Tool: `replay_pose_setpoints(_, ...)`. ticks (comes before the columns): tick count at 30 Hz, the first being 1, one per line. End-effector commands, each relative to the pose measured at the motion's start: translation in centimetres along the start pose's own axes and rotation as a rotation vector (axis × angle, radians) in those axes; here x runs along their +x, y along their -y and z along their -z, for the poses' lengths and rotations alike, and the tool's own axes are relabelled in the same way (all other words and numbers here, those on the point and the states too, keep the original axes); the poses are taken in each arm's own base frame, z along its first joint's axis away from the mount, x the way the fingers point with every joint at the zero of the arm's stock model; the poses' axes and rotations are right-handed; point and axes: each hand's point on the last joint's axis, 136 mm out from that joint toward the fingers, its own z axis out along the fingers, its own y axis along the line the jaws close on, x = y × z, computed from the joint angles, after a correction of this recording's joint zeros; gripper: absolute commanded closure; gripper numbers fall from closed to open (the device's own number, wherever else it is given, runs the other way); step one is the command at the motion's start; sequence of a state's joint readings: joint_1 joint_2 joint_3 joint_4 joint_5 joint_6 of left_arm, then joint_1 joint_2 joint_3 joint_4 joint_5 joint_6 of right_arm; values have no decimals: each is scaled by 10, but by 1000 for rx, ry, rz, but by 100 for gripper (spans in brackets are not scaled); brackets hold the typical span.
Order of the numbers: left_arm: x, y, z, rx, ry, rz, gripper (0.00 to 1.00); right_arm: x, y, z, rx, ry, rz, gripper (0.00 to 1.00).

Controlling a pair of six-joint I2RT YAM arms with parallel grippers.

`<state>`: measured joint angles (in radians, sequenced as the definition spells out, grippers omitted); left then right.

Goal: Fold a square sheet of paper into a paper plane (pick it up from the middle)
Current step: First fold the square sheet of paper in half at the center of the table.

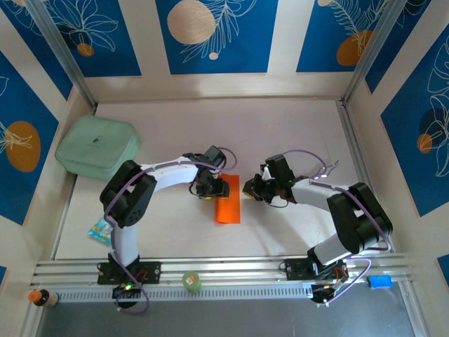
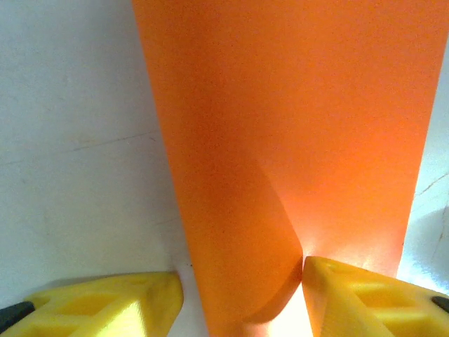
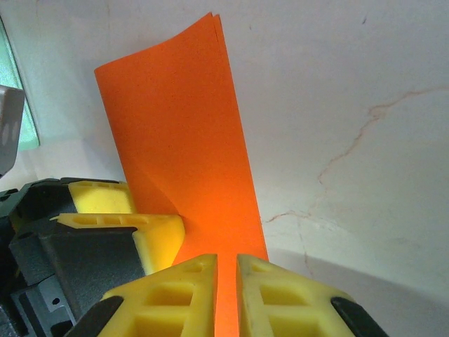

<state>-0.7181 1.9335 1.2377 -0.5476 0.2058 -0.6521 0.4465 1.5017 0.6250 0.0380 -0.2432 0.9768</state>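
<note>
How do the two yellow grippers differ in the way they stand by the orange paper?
The right gripper is closed to a thin slit, clear of the folded square sheet of paper; the left gripper stands wide, its fingers astride a curled fold. The right gripper comes at the sheet from its right side, the left gripper from its left. Both have yellow fingers but only the left one is at the sheet.

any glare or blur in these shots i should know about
Left wrist: the paper is soft, too close to the lens, and blown out to white at the bottom edge. Right wrist: paper crisp, a soft shadow on the table lower right. Top: even light, mild glare on the table's far end.
</note>
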Motion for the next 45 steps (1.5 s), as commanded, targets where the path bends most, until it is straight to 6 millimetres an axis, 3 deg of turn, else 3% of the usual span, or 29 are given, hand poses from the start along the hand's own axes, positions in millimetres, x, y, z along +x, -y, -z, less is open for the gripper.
replay_pose_setpoints(1,14,-36,-46,-105,-54,2,44,5,0,-1,-8,-20,-5,85)
replay_pose_setpoints(12,14,-37,-45,-107,-50,-21,48,5,-1,-2,-11,-26,0,86)
replay_pose_setpoints(45,11,-34,-49,-106,-48,-36,44,5,-2,1,-8,-24,-2,86)
